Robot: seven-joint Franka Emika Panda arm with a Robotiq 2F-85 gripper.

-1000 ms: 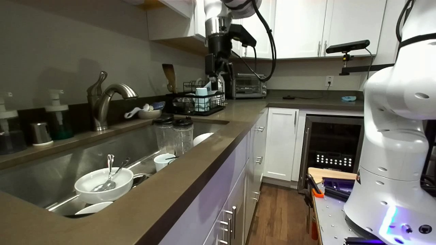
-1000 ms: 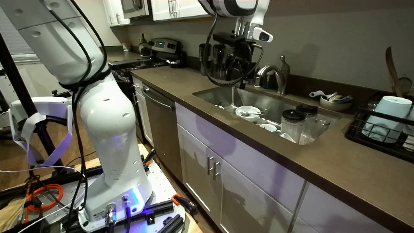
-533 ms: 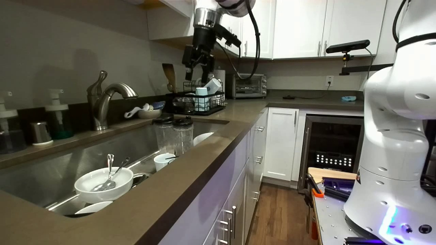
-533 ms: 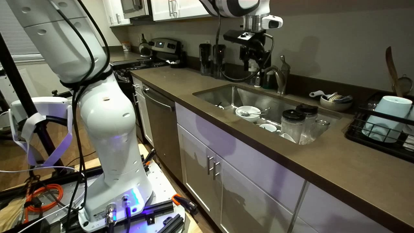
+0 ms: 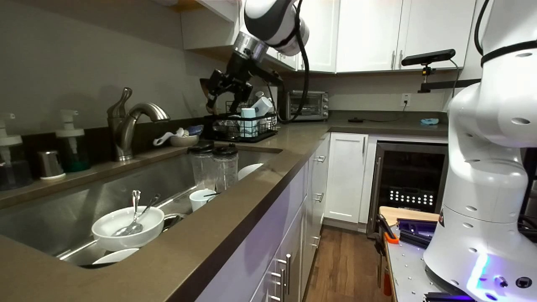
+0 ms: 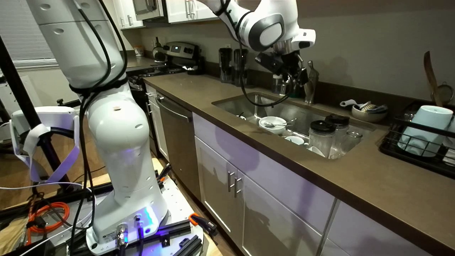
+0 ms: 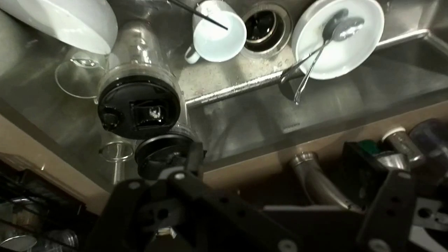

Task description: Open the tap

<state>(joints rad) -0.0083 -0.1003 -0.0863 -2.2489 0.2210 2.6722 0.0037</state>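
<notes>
Tap [image 5: 125, 132] and handle [image 5: 121, 102] are set at the back of the sink [image 5: 105, 193], likely not turned on yet. Farther along, the gripper [image 5: 222, 108] is held up high, apart from the tap, fingers [image 5: 237, 102] spread wide with nothing pinched. The handle should be reached slowly, without the spout [image 5: 154, 110] being bumped, and then pushed softly, not yanked. Behind, the dish rack [image 5: 263, 136] should be left alone.

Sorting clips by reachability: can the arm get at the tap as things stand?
Probably yes: the fingers stand open, and the wrist view shows the tap through their gap, its lower part covered by the gripper, though depth is hard to judge.
</notes>
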